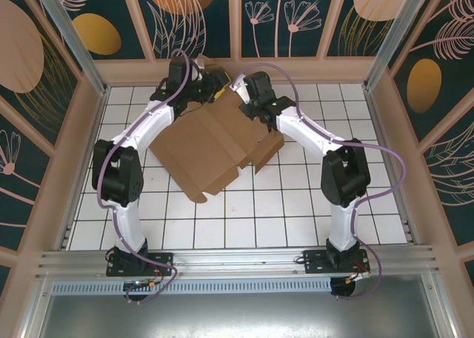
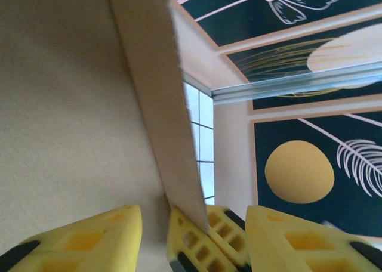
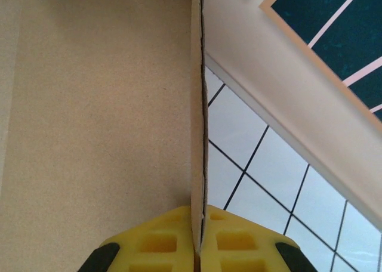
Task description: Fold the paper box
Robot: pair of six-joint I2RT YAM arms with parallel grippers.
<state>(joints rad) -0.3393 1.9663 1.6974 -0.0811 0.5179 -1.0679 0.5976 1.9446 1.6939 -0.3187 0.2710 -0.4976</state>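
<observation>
The paper box [image 1: 207, 141] is a brown cardboard sheet lying partly folded across the middle of the tiled floor, its far edge raised. My left gripper [image 1: 215, 92] is at that far edge, open, its yellow jaws wide apart. In the left wrist view a narrow cardboard flap [image 2: 158, 105] runs down between the left gripper [image 2: 194, 224] jaws without being clamped, next to a broad panel [image 2: 59, 105]. My right gripper [image 1: 255, 112] is shut on the box's upright edge [image 3: 197, 105]; both fingers of the right gripper [image 3: 199, 224] press the cardboard.
White tiled floor [image 1: 296, 197] lies open in front of and to the right of the box. The patterned back wall [image 1: 281, 19] and its beige sill stand close behind both grippers. A metal rail [image 1: 237, 260] runs along the near edge.
</observation>
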